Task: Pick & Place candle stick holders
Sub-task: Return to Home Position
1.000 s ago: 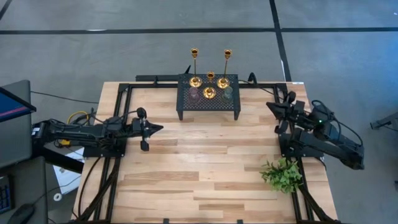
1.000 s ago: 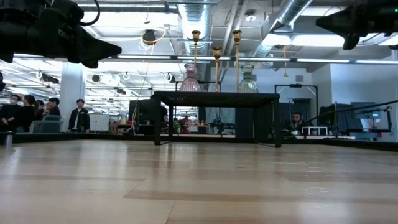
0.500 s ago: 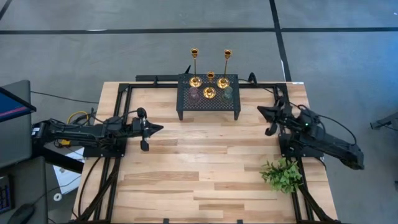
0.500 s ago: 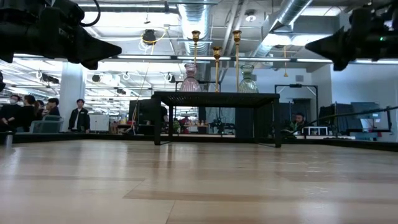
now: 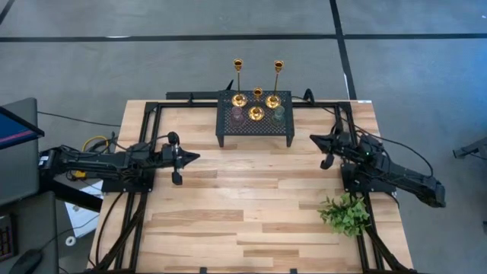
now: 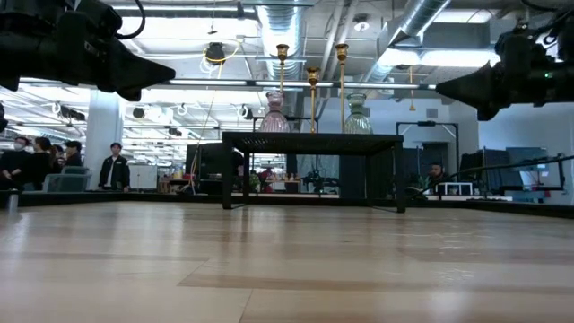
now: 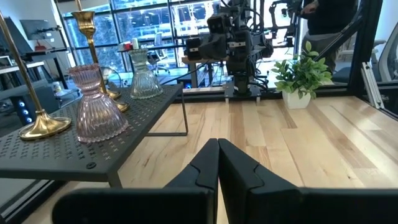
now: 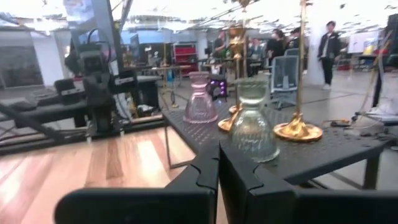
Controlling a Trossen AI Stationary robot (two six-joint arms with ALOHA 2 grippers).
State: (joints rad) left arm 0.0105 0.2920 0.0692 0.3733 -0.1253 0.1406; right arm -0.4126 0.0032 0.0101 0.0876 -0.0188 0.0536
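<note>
Right gripper [image 5: 313,139], closed and empty, is held near the table's [image 5: 251,205] right edge; left gripper [image 5: 195,157], likewise closed, by its left. Candle stick holders [image 5: 256,113] are stood on the rack [image 5: 255,134] at the far edge; they could be toppled if it is clipped.

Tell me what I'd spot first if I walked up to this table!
The three shiny gold candlesticks on the black rack at the far edge of the table, with a pink holder and a green holder beside them. Then the two dark arms, left gripper and right gripper both shut, and a leafy plant by the right arm.
</note>
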